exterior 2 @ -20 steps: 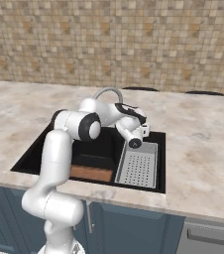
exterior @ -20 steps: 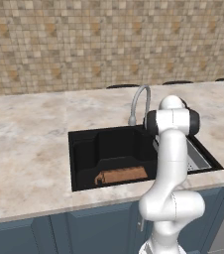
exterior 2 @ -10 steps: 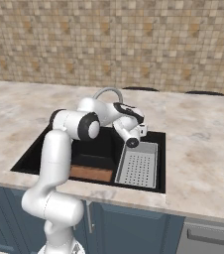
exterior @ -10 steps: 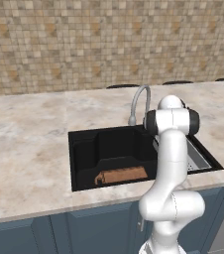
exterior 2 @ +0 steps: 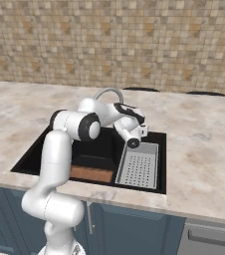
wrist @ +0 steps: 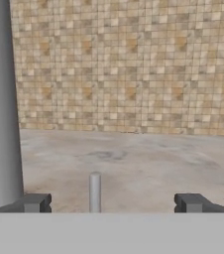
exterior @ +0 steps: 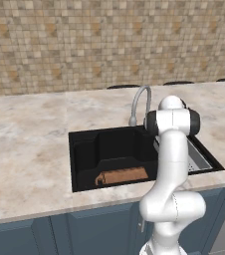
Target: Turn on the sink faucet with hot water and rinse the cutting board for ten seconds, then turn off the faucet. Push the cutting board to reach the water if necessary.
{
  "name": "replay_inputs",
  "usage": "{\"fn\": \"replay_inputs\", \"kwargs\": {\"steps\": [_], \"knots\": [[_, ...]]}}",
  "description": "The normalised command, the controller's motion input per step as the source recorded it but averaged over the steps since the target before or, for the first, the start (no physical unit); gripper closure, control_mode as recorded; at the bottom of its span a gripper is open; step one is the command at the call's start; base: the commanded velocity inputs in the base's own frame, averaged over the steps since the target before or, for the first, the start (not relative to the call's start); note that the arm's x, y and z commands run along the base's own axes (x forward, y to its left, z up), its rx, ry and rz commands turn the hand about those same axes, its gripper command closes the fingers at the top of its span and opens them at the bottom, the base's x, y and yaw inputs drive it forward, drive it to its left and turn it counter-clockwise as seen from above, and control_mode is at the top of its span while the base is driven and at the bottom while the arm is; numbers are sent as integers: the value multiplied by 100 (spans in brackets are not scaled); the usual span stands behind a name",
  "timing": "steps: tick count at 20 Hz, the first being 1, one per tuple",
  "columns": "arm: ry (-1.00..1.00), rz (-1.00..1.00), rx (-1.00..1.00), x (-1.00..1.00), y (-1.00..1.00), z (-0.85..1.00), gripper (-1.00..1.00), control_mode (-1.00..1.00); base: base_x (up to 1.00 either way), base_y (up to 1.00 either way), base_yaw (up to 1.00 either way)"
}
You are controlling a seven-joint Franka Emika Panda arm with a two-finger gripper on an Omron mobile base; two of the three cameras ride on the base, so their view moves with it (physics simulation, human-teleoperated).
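Two jaws (wrist: pixel 111 203) spread wide, empty, small grey lever (wrist: pixel 94 192) between them, sink faucet (exterior: pixel 140 102) beside, cutting board (exterior: pixel 122 176) at sink (exterior: pixel 84 149) front edge.

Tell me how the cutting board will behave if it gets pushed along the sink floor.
The cutting board looks flat and rigid, so it should slide whole, not bend or roll. Lying against the sink's front wall, it may pivot if pushed off-centre.

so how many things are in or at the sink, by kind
cutting board: 1
grey perforated tray: 1
sink faucet: 1
total: 3
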Motion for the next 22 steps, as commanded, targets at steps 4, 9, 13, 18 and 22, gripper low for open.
{"fn": "replay_inputs", "kwargs": {"steps": [4,9,13,18,22], "knots": [[0,0,0,1,0,0,-100,-100,0,0,0],[0,0,0,5,0,0,-100,-100,0,0,0],[0,0,0,8,0,0,-100,-100,0,0,0],[0,0,0,6,0,0,-100,-100,0,0,0],[0,0,0,6,0,0,-100,-100,0,0,0]]}}
